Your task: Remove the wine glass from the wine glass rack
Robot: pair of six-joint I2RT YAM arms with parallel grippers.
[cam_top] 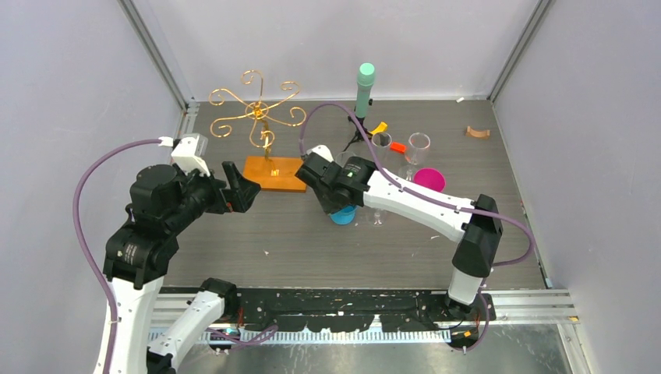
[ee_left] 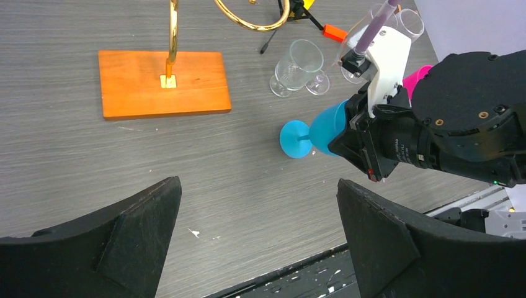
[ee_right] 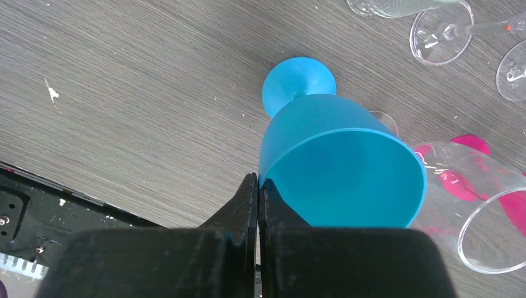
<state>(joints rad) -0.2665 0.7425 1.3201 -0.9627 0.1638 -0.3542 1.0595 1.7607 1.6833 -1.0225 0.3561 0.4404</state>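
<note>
Wine glass [ee_right: 335, 155] (blue) clamped by rim in right hand [ee_right: 257, 183]; left hand [ee_left: 258, 183] spread wide.

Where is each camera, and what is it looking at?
Top: high behind the arms, looking down on table, gold rack, both arms.
Left wrist: on the left arm, looking past its open fingers at the rack's wooden base and right arm.
Right wrist: on the right arm, looking past its shut fingers at the blue wine glass.
Both wrists see that glass.
</note>
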